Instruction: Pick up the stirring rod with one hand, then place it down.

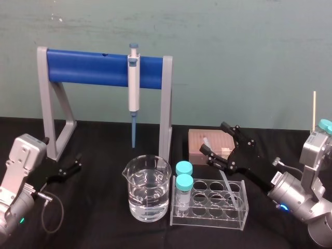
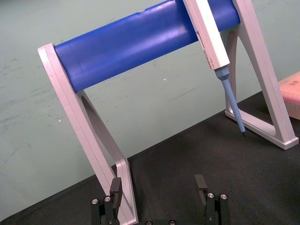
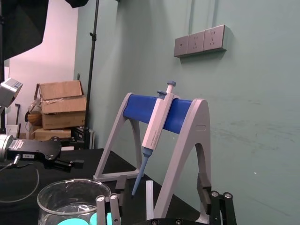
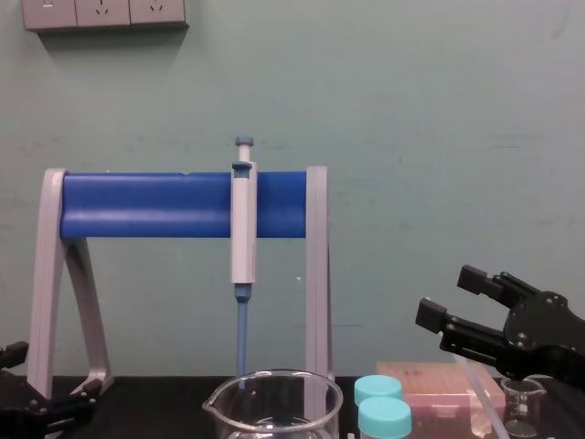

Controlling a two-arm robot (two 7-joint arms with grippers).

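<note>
The stirring rod is a thin translucent white rod leaning tilted in the clear tube rack. My right gripper hovers just above it, open, with its black fingers spread wide. In the right wrist view the stirring rod stands between the two fingers with a gap on each side. In the chest view the right gripper is at the lower right, with the rod slanting below it. My left gripper rests open at the far left, by the stand's foot.
A grey and blue stand holds a hanging pipette. A beaker of water stands in front of it. Two teal-capped vials sit in the rack. A brown tip box lies behind the right gripper.
</note>
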